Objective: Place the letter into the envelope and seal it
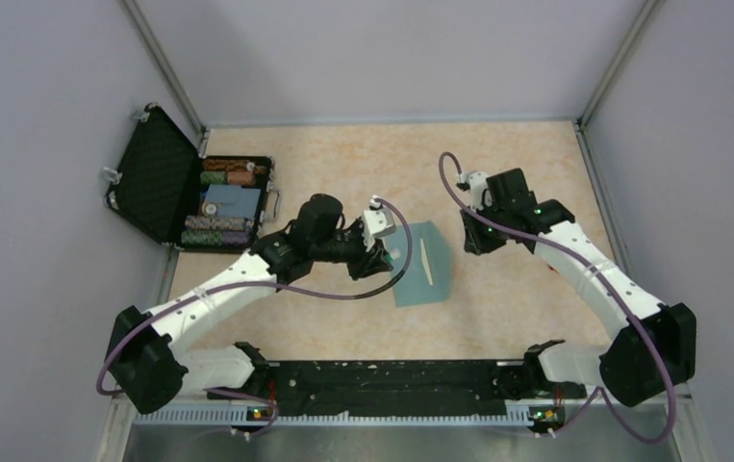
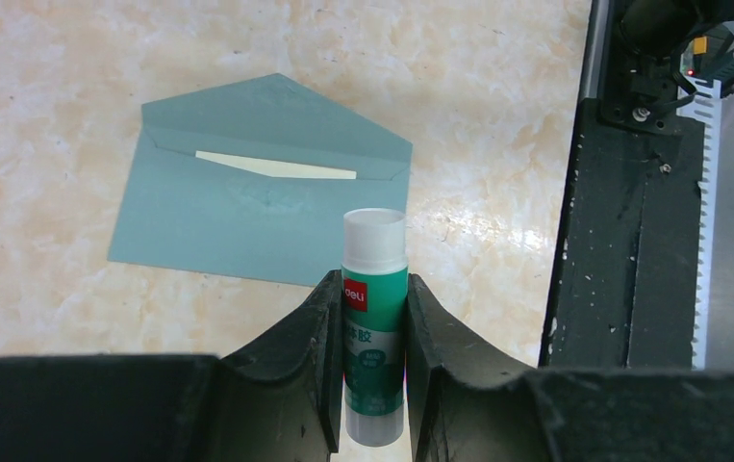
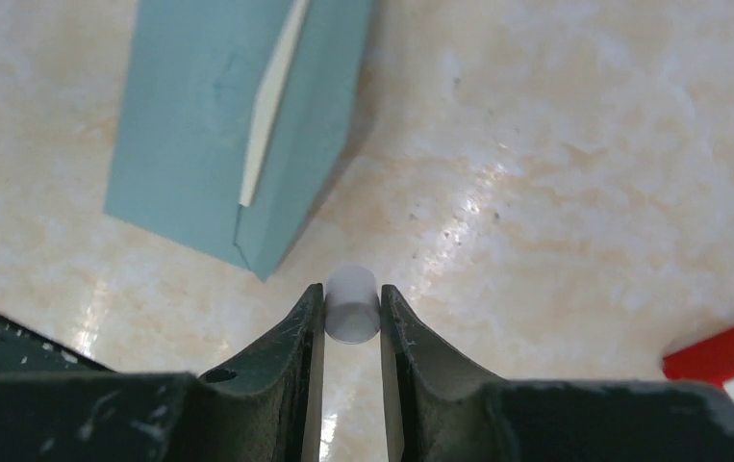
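My left gripper (image 2: 370, 284) clamps glue stick (image 2: 374, 250); right gripper (image 3: 352, 291) pinches translucent cap (image 3: 352, 313); envelope (image 2: 228, 217) just ahead, flap open, letter (image 2: 281, 166) inside.

Matt teal paper envelope (image 2: 247, 226) on glossy marbled beige tabletop (image 2: 497, 115)

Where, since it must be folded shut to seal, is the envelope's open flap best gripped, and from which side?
Probably at the pointed tip of the flap, coming in low from the robot's right. The flap lies open, nearly flat on the table, pointing that way, away from the pocket and the letter peeking out, so its tip is the freest edge.
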